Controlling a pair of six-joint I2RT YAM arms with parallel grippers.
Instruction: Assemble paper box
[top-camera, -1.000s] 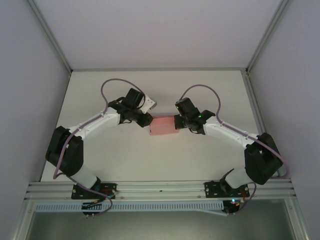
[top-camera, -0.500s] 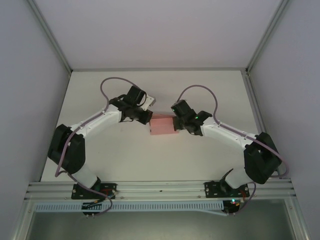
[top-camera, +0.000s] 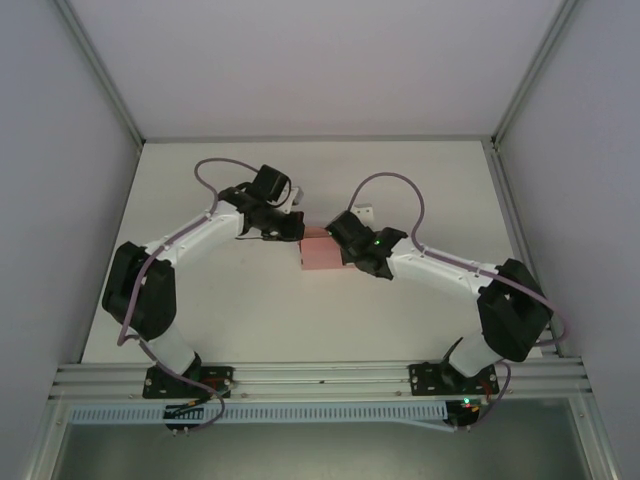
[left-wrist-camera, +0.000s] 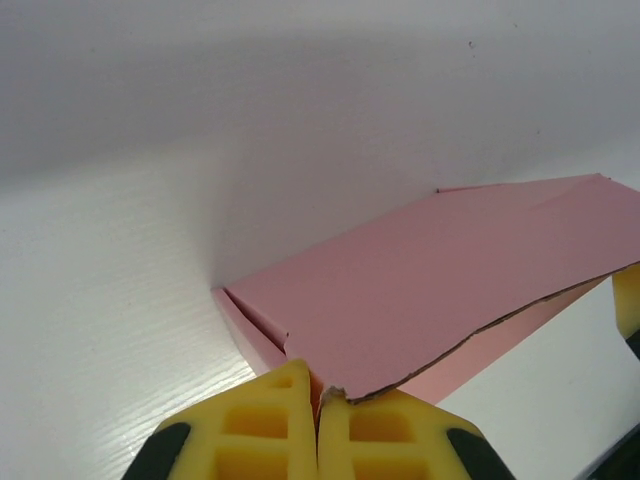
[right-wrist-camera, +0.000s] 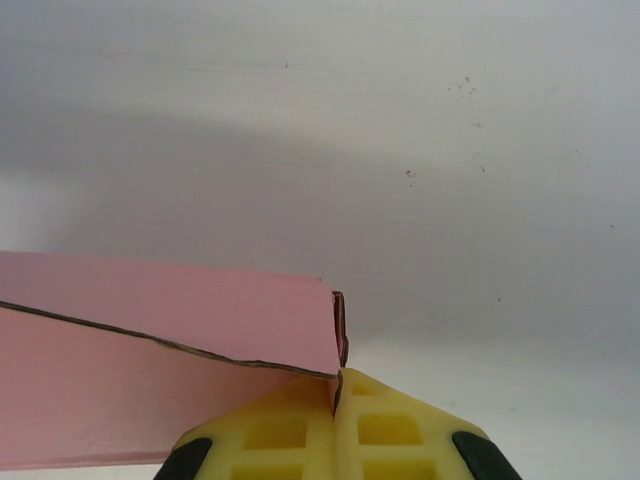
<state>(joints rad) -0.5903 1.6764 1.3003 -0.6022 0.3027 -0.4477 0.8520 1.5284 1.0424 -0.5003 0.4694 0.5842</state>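
Right gripper turned — paper box (top-camera: 318, 252) (pink) as wide as before.

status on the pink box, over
Left gripper: jaws shut on plain pink thin-card box edge. Right gripper: jaws shut on opposite end. Nothing seen blocking.

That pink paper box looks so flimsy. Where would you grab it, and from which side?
Probably by its thin card edges at the two ends, coming in from left and right. The paper box looks wide and shallow, so only its edges suit a pinch; the left gripper and right gripper are each shut on a corner.
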